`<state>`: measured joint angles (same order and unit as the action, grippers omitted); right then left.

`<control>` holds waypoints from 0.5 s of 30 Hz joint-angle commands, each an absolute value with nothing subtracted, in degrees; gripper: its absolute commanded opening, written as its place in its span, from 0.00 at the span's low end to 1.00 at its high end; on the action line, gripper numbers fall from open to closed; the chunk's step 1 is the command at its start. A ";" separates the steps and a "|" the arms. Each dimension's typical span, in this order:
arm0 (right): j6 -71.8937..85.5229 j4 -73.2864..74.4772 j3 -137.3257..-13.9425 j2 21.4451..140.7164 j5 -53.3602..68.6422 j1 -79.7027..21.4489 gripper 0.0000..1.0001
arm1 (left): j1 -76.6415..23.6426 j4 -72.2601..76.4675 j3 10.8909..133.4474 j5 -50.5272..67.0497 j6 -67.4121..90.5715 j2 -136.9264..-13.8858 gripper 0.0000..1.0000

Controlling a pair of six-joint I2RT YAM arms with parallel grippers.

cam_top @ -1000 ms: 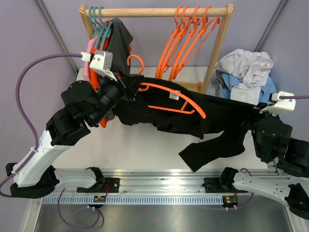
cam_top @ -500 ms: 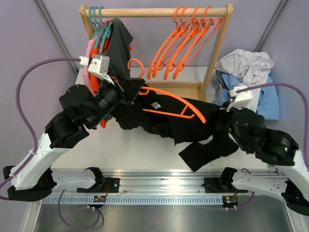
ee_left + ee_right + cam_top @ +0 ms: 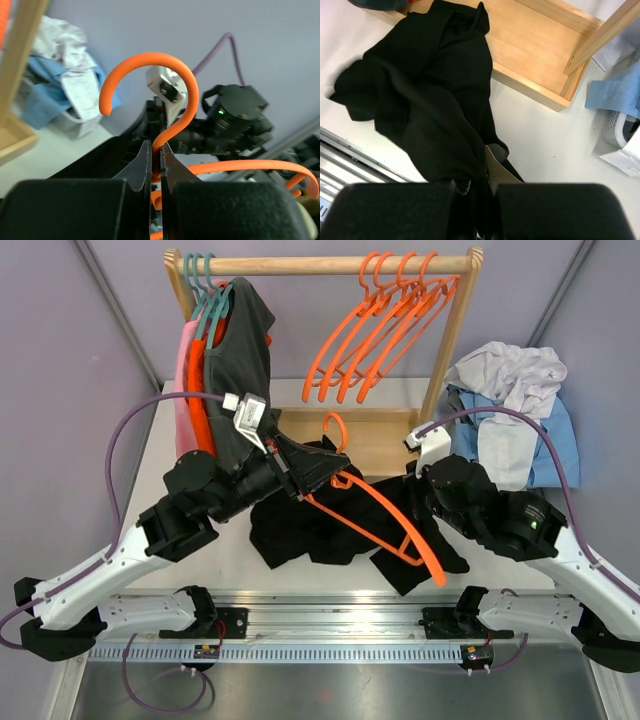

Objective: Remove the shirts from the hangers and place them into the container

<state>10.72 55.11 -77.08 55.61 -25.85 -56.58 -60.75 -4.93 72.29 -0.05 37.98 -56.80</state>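
My left gripper (image 3: 312, 468) (image 3: 156, 150) is shut on the neck of an orange hanger (image 3: 385, 520) (image 3: 150, 65), just under its hook. The hanger's arms slant down to the right, bare, over the black shirt (image 3: 300, 525) (image 3: 420, 100). That shirt lies slack and crumpled on the table in front of the rack. My right gripper (image 3: 418, 490) (image 3: 481, 182) is shut on an edge of the black shirt, well above the table. The container (image 3: 621, 134) at the right holds white and light blue shirts (image 3: 510, 390); only a bit of its white wall shows.
The wooden rack (image 3: 320, 262) stands at the back with its tray base (image 3: 385, 435) (image 3: 535, 45). Several empty orange hangers (image 3: 390, 320) hang on its right. On its left, teal hangers (image 3: 205, 290) carry a dark grey shirt (image 3: 245, 350), an orange shirt (image 3: 200, 370) and a pink shirt (image 3: 183, 400).
Both arms have swung toward the middle. The black shirt, stretched between them before, has gone slack onto the table. The hanger has tilted down to the right and now shows bare.
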 commanded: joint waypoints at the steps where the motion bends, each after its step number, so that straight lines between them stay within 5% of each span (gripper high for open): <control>1: 10.46 53.08 -77.52 54.40 -26.54 -56.43 0.05 | -61.00 10.81 69.62 7.56 44.56 -53.09 0.00; 2: 10.63 53.87 -77.69 54.58 -26.72 -56.51 0.15 | -61.00 10.90 69.17 7.56 45.08 -52.91 0.00; 3: 10.90 54.14 -77.87 54.67 -26.98 -56.43 0.43 | -61.00 10.81 68.13 7.56 45.09 -52.65 0.00; 4: 11.16 54.58 -78.13 54.75 -28.46 -56.51 0.57 | -61.00 10.72 67.85 7.65 45.09 -52.65 0.00; 7: 12.22 56.51 -81.03 53.62 -32.59 -56.43 0.85 | -61.00 7.31 67.41 7.56 43.16 -53.78 0.00; 10: 11.17 56.87 -85.68 50.55 -32.44 -56.51 0.99 | -61.08 0.98 67.76 8.79 39.30 -56.24 0.00; 15: 9.32 58.62 -94.30 49.22 -27.96 -56.51 0.99 | -61.52 -8.95 66.53 8.09 31.39 -59.32 0.00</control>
<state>10.81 58.35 -88.86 50.92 -29.26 -56.55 -61.08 -2.98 67.44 6.92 37.04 -57.82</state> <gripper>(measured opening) 0.990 0.035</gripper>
